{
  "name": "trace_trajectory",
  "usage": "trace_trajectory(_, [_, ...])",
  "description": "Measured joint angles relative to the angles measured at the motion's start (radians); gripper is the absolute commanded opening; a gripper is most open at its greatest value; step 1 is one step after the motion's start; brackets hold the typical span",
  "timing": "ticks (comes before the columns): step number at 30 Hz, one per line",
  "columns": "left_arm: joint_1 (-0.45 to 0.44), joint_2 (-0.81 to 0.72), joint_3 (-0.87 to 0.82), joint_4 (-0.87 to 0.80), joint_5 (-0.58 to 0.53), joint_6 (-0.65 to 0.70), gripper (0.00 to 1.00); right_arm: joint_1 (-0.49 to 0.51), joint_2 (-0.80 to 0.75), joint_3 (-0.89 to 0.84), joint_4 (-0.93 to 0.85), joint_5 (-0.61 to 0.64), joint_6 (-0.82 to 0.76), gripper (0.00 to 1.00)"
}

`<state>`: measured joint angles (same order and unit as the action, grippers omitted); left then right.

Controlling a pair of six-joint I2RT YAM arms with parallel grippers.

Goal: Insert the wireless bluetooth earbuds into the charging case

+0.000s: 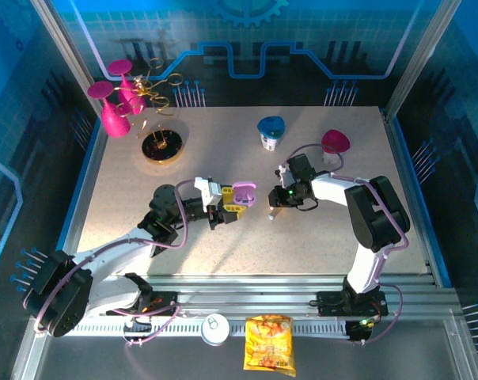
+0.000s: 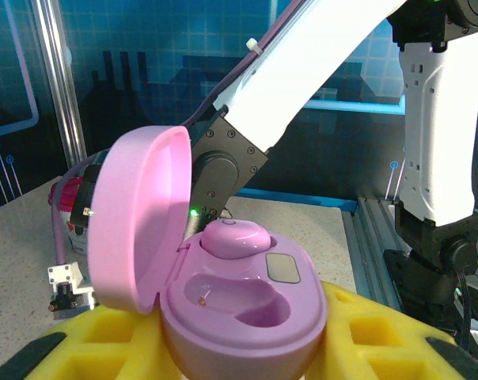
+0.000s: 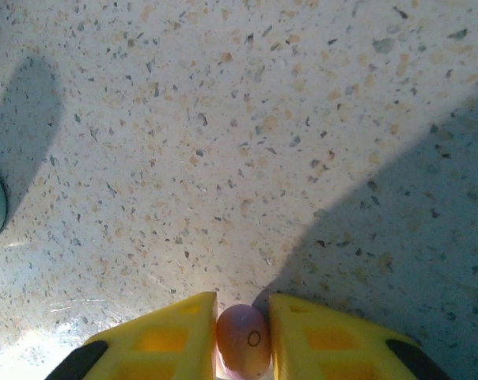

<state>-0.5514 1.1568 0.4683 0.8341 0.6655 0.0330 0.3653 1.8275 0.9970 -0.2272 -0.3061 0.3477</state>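
Note:
My left gripper [image 1: 236,204] is shut on the lilac charging case [image 2: 247,317], which sits between its yellow fingers [image 2: 381,336] high above the table's middle. The lid [image 2: 136,218] stands open toward the back. One lilac earbud [image 2: 235,237] sits in the far well; the near well [image 2: 239,297] is empty. My right gripper [image 3: 243,307] hangs close over the speckled table, shut on a second small lilac earbud [image 3: 244,342] pinched between its yellow fingers. From above, the right gripper [image 1: 274,210] is a short way right of the case [image 1: 243,190].
A blue-topped white cup [image 1: 271,131] and a magenta-topped cup [image 1: 335,143] stand at the back right. Pink goblets [image 1: 112,107] and a gold stand on a black base [image 1: 161,146] are at the back left. A snack bag [image 1: 269,342] and a can [image 1: 215,328] lie by the front rail.

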Motion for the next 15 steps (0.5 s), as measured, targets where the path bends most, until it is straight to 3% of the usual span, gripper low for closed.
trace_trajectory(8, [0.0, 0.0, 0.0, 0.0, 0.0, 0.0, 0.21, 0.0, -0.022, -0.012, -0.007, 0.027, 0.004, 0.17])
trace_trajectory(15, [0.0, 0.001, 0.0, 0.001, -0.01, 0.0, 0.2, 0.001, -0.156, -0.055, -0.045, 0.107, 0.018, 0.15])
